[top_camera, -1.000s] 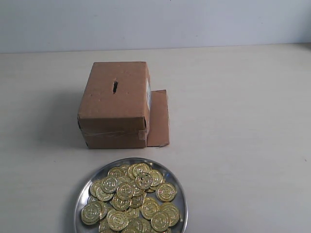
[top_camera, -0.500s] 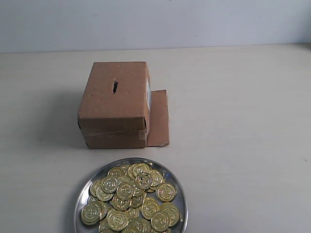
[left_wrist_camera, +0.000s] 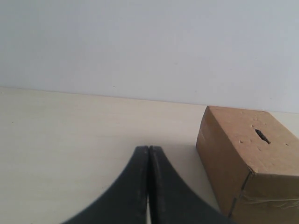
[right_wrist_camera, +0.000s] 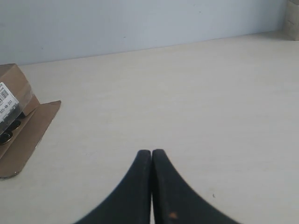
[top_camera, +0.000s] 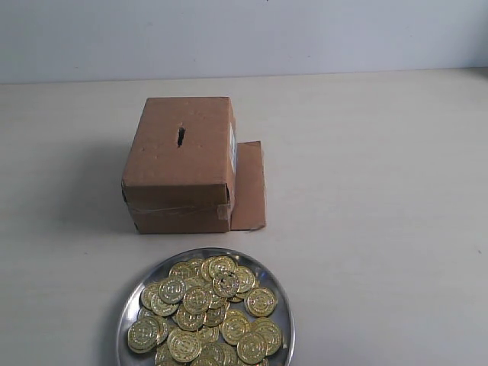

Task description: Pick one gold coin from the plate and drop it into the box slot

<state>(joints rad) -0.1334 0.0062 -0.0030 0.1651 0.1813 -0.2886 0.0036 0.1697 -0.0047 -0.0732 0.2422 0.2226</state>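
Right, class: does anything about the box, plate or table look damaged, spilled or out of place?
One thing: the box has a loose flap folded out flat on the table beside its labelled side, so that side looks open at the bottom. The coins lie heaped on the plate; none spilled.

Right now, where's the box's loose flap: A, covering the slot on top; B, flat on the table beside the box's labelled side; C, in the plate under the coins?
B: the flap lies flat on the table next to the side of the box with the white label, and the slot on top is uncovered.
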